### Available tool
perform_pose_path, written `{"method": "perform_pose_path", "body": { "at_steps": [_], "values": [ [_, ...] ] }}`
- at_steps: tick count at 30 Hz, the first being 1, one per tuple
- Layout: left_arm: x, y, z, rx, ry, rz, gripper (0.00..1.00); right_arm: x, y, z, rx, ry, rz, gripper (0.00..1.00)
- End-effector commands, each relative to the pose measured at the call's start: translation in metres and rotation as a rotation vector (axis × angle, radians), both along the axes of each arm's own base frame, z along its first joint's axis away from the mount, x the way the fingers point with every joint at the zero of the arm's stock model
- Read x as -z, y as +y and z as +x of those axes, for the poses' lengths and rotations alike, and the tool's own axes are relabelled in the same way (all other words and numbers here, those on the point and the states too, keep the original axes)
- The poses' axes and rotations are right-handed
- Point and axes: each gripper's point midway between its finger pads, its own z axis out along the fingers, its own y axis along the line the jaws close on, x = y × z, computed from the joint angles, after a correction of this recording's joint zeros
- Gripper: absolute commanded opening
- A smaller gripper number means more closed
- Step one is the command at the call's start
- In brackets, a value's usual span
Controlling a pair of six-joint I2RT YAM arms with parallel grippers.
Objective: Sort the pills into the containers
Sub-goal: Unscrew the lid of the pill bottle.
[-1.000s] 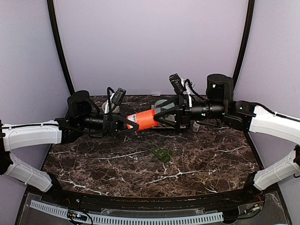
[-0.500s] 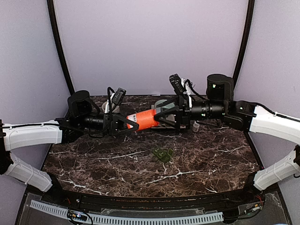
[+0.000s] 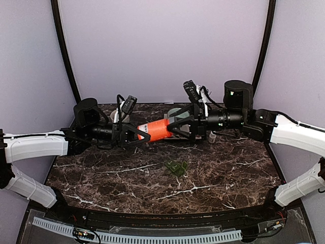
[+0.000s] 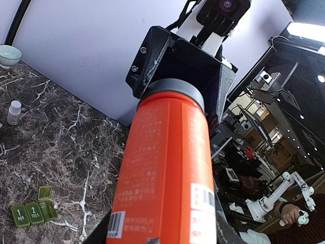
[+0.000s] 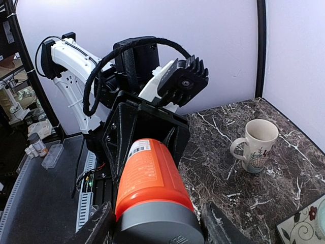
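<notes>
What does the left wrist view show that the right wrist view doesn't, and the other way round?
Only the left wrist view: the dark green pill-box strip on the marble table, with lids marked 1 and 2 shut and a third that looks open, plus a small white bottle and a pale bowl farther off. Only the right wrist view: the beige mug and a patterned tile corner. Both: the orange bottle with its grey cap, held off the table between the left gripper and the right gripper.
</notes>
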Motion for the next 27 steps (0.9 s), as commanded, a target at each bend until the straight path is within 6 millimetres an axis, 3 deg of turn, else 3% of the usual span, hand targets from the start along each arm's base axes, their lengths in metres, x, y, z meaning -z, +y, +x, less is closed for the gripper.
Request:
{"method": "perform_pose_path", "body": {
  "at_steps": [1,27],
  "values": [
    [-0.0320,0.0036,-0.0178,0.097,-0.108,-0.086,0.00,-0.0086,-0.0027,0.0108,0.041,0.001,0.016,0.58],
    [-0.0318,0.0037,-0.0190,0.105,-0.110,-0.087,0.00,-0.0160,0.0016,0.0144,0.047,0.023,0.043,0.79]
  ]
}}
